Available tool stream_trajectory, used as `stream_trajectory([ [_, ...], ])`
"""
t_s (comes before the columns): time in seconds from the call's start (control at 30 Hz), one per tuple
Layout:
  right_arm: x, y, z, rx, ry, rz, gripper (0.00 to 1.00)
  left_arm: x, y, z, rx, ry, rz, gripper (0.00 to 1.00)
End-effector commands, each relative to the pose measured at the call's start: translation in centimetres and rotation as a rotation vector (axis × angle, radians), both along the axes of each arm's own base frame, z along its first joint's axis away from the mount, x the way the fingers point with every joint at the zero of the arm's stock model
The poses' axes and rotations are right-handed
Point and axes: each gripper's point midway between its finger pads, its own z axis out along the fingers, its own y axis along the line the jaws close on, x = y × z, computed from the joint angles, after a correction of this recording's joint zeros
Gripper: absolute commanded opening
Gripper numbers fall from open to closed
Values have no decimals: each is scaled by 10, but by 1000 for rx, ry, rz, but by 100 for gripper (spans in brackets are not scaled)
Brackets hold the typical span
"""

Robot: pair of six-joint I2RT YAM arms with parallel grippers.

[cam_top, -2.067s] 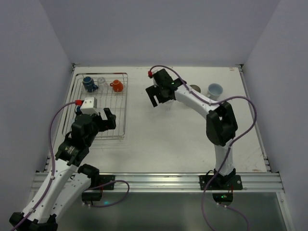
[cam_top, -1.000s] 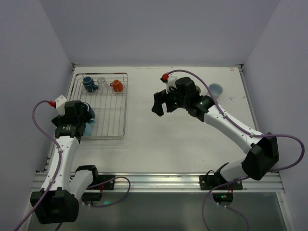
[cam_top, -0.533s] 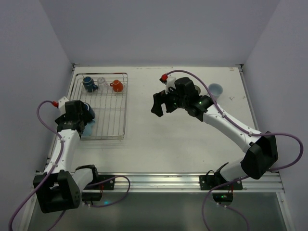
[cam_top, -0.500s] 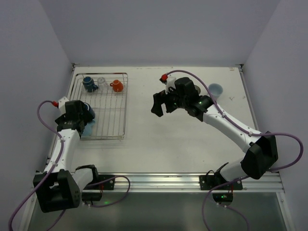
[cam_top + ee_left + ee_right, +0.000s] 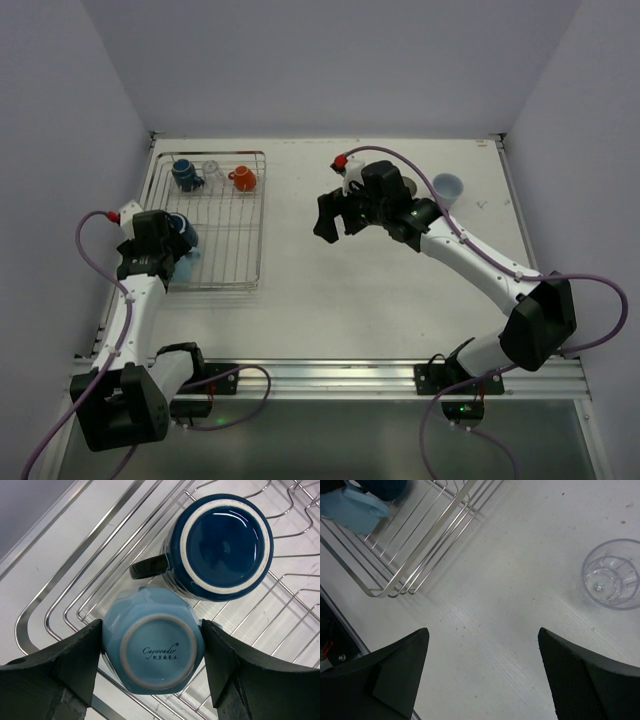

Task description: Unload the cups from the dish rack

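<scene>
Your left gripper (image 5: 152, 625) stands over the near left corner of the dish rack (image 5: 225, 250). Its two dark fingers (image 5: 75, 655) lie against the opposite sides of a light blue cup (image 5: 152, 645), so the jaws are still about three-quarters open and they have this cup between them. The cup stands upside down on the rack wires, and on its base you can read the word "Caywonder". Just behind it, and as it seems touching it, a dark blue mug (image 5: 220, 545) also stands bottom up, with its handle pointing toward the rack's rim.

At the far end of the rack, the top view shows you three more cups in a row: a second dark blue mug (image 5: 185, 174) at the left, a clear glass (image 5: 211, 168) in the middle and an orange-red mug (image 5: 243, 178) at the right. They stand apart from each other.

Your right gripper (image 5: 483, 632) hangs above the white table (image 5: 520, 540), to the right of the rack. Its jaws are wide open and nothing is between them. On the table under it, a little to one side, an empty clear tumbler (image 5: 610, 580) stands upright. Farther right, near the back edge, a pale cup (image 5: 446, 186) stands also upright on the table.
</scene>
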Motion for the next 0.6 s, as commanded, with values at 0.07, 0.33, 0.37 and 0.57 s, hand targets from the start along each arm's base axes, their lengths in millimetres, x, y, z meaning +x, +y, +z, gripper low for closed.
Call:
stream_trajectory([
  [0.07,2,9,15,45,-18,22,92,6,-8,19,-11,-70,-66,10],
  [0.33,-9,13,35,148,-42,39,92,0,-34,75,-67,-236,-180,0],
  [0.37,-8,15,40,170,-61,37,92,0,-37,79,-76,-249,-193,0],
  [0.57,-24,16,70,335,-144,67,93,0,-76,116,-195,-379,-347,0],
])
